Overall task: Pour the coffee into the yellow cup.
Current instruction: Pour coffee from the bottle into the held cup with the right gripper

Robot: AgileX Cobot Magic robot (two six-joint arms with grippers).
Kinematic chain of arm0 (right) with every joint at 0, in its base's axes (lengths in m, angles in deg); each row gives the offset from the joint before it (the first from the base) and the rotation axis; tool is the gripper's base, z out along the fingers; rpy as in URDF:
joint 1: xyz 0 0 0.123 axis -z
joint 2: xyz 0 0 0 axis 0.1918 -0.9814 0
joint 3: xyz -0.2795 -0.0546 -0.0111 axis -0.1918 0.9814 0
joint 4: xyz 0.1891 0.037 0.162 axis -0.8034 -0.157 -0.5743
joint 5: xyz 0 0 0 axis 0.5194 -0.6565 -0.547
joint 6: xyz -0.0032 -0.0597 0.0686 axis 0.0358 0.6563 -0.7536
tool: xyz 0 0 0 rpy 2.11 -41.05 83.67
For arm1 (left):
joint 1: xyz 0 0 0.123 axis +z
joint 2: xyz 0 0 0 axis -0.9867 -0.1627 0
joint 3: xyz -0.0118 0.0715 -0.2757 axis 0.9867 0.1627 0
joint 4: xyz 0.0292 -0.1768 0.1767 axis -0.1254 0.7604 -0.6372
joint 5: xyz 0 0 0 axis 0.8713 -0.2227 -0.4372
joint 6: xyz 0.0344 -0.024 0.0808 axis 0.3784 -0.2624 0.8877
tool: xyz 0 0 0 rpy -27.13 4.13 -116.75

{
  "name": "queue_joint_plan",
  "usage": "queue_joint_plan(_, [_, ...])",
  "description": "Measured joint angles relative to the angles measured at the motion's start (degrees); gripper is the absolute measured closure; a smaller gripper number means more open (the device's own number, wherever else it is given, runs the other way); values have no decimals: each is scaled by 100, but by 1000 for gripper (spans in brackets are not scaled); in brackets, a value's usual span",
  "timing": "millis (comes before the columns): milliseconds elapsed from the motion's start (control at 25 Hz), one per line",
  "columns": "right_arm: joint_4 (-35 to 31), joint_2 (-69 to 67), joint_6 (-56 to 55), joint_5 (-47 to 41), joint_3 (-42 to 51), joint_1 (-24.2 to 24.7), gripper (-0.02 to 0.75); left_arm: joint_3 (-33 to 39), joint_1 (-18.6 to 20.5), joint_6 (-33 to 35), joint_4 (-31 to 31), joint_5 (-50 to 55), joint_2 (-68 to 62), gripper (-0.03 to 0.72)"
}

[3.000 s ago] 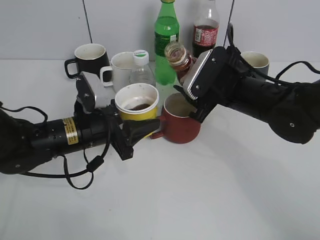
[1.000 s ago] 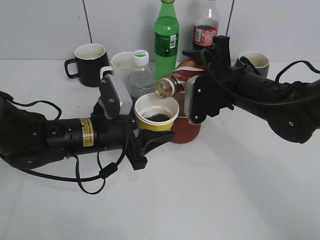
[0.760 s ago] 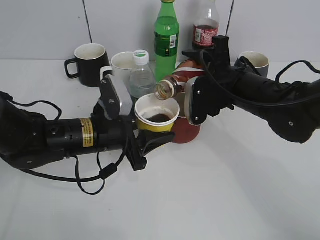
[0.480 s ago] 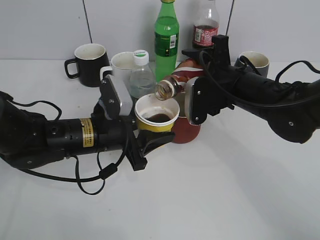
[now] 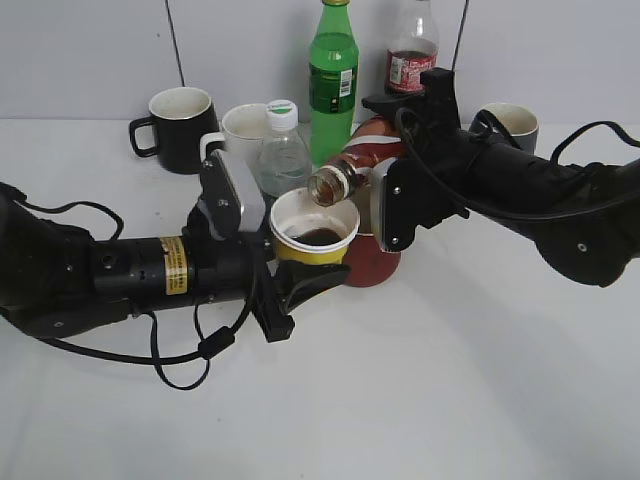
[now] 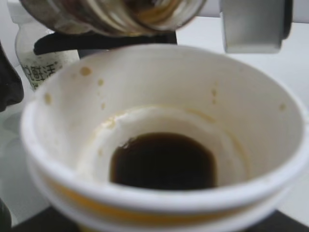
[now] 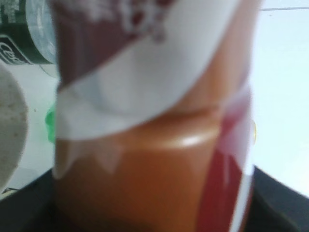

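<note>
Two grippers at work, listed near to far. Left gripper (image 5: 290, 275): jaws clamped on the yellow cup (image 5: 314, 228), held off the table (image 5: 450, 380); a small dark pool of coffee (image 6: 161, 161) sits at its bottom. Coffee bottle (image 5: 352, 165): at the cup's 1 o'clock, tipped mouth-down over the rim; a second ago the tilt was about the same, so pouring is likely still under way. Right gripper (image 5: 400, 165): jaws closed around the bottle's labelled body. Red mug (image 5: 372, 262): just behind the cup, at 2 o'clock. Green bottle (image 5: 332, 80): farther back, at 12 o'clock.
</note>
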Motion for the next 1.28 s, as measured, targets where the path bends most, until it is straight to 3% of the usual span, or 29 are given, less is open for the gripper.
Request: queue_joint_plan(1280, [-205, 0, 661, 379, 0, 0, 234, 0, 0, 0, -90, -262, 0, 311])
